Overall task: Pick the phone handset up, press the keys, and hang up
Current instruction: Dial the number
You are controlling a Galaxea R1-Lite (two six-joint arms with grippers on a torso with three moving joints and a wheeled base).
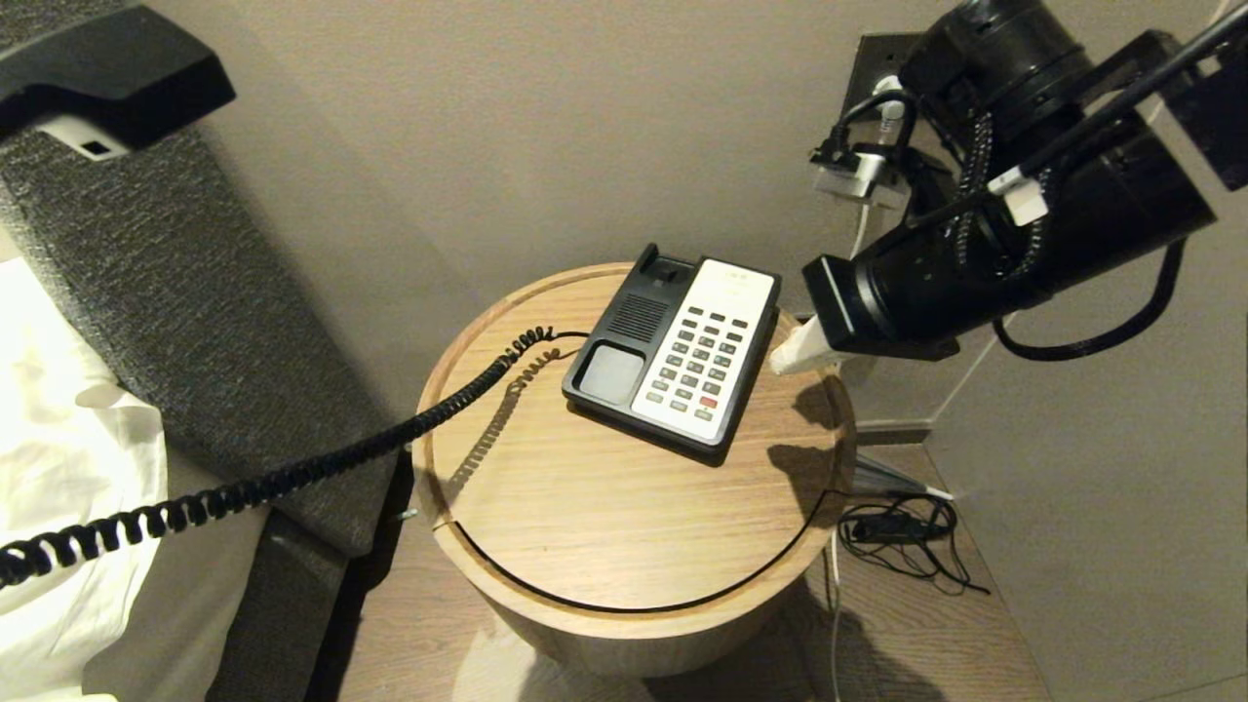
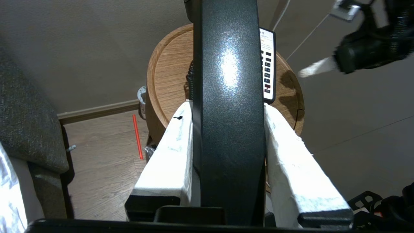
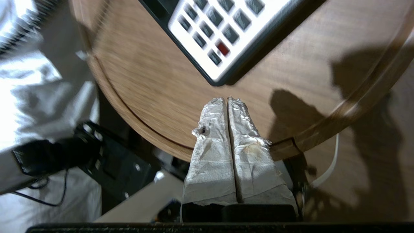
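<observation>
The phone base (image 1: 676,352) sits on the round wooden table (image 1: 634,507), its cradle empty and its white keypad (image 1: 704,361) showing. My left gripper (image 2: 226,108) is shut on the black handset (image 2: 228,113) and holds it high at the far left, above the bed; the handset also shows in the head view (image 1: 102,73). The coiled cord (image 1: 292,473) stretches from the base toward the left. My right gripper (image 3: 227,100) is shut and empty, its white-wrapped fingertips (image 1: 792,353) hovering just right of the keypad (image 3: 220,35), above the table (image 3: 155,81).
A grey padded headboard (image 1: 185,322) and white bedding (image 1: 68,468) lie left of the table. A wall socket with plugs (image 1: 868,146) is behind the right arm. Loose cables (image 1: 902,531) lie on the floor at the right. A red stick (image 2: 137,137) lies on the floor.
</observation>
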